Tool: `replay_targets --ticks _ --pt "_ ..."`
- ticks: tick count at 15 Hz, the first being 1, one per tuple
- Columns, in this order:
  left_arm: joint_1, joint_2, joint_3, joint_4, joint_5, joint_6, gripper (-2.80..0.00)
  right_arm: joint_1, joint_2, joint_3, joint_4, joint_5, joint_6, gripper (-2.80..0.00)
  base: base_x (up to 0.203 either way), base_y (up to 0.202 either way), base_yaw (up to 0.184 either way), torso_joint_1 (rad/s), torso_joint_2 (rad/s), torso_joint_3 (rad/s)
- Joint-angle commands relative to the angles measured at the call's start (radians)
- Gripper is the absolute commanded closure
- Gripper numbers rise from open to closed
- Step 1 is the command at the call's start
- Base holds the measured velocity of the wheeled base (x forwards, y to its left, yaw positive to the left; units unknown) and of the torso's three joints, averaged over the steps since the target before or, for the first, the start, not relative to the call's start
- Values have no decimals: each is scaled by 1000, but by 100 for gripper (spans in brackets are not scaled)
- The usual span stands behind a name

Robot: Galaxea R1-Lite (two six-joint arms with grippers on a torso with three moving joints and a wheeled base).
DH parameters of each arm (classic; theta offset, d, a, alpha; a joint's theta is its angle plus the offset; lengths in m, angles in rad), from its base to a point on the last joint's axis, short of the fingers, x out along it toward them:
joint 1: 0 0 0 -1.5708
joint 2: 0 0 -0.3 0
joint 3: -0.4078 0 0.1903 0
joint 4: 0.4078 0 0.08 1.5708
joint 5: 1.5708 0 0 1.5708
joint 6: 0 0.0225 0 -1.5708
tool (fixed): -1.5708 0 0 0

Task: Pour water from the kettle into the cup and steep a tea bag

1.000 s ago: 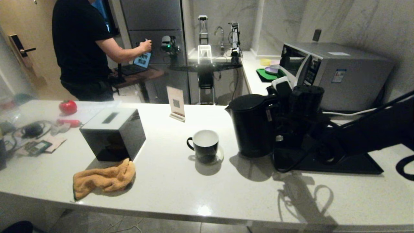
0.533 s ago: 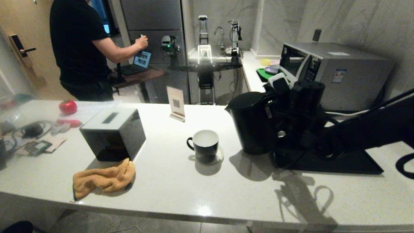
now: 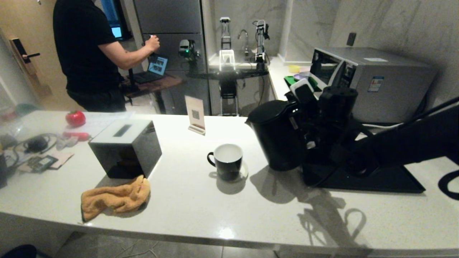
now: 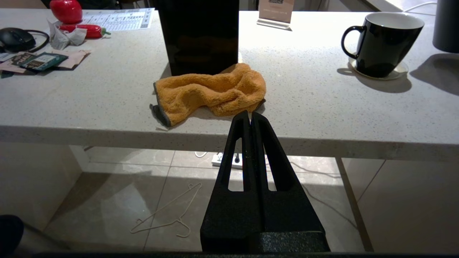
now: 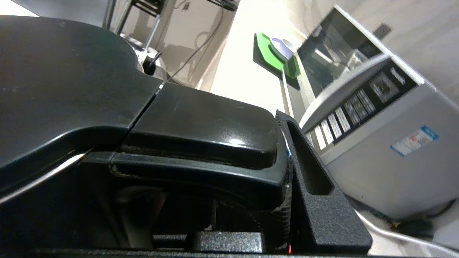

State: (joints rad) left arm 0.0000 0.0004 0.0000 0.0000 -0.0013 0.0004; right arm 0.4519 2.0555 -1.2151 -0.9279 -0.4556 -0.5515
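The right gripper (image 3: 304, 122) is closed tight on the handle of the kettle (image 3: 278, 134). In the right wrist view one finger (image 5: 315, 200) presses against the handle. The kettle leans a little, with its spout toward the cup (image 3: 226, 160), and its lid is shut. The cup sits on a small saucer (image 3: 244, 173) on the counter (image 3: 229, 211), just to the kettle's left. Its white inside looks dry. To the kettle's right is a flat black tray (image 3: 376, 181). The left gripper (image 4: 250, 116) waits low before the counter's edge, fingers pressed together, holding nothing.
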Motion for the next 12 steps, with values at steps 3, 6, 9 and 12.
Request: replay_targets --ticks 3,6,9,12 --pt "0 0 0 0 0 0 0 21 -2 1 -3 -3 -40 0 0 0 0 0 0 0" --pt "0 0 0 0 0 0 0 32 3 -22 -2 0 -103 0 0 0 0 0 0 0" --pt "0 0 0 0 0 0 0 47 17 -36 -10 0 -148 0 0 0 0 0 0 0" --pt "0 0 0 0 0 0 0 58 26 -42 -12 0 -156 0 0 0 0 0 0 0"
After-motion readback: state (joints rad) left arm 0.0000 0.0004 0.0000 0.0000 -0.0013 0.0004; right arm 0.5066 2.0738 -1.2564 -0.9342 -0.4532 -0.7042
